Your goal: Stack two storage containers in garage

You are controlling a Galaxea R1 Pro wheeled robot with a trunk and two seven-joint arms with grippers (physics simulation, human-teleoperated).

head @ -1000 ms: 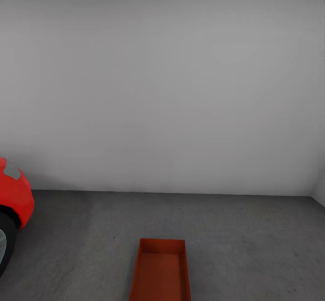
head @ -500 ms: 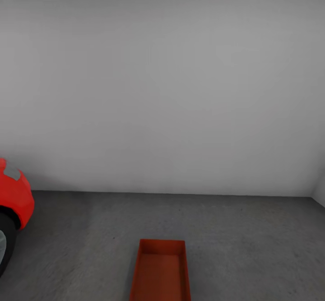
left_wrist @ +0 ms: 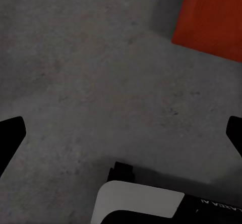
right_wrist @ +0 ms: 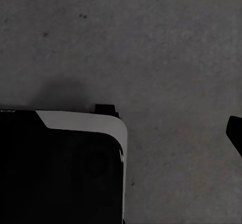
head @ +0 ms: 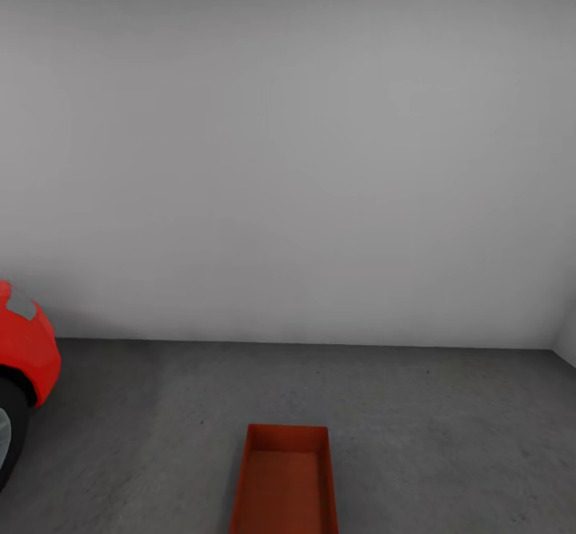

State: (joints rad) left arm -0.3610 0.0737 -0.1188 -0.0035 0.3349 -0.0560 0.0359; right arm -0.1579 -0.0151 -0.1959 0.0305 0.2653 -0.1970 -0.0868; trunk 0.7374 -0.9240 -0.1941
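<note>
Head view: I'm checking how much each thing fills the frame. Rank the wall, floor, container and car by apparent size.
1. Wall
2. Floor
3. Container and car: alike, both cut off by the frame, so unranked.

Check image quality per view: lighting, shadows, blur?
Head view: flat, even light, no glare, red-orange open-topped box cropped by the frame edge. Left wrist view: dim, soft, open left claw over grey concrete floor. Right wrist view: dark, faint shadow on concrete.
</note>
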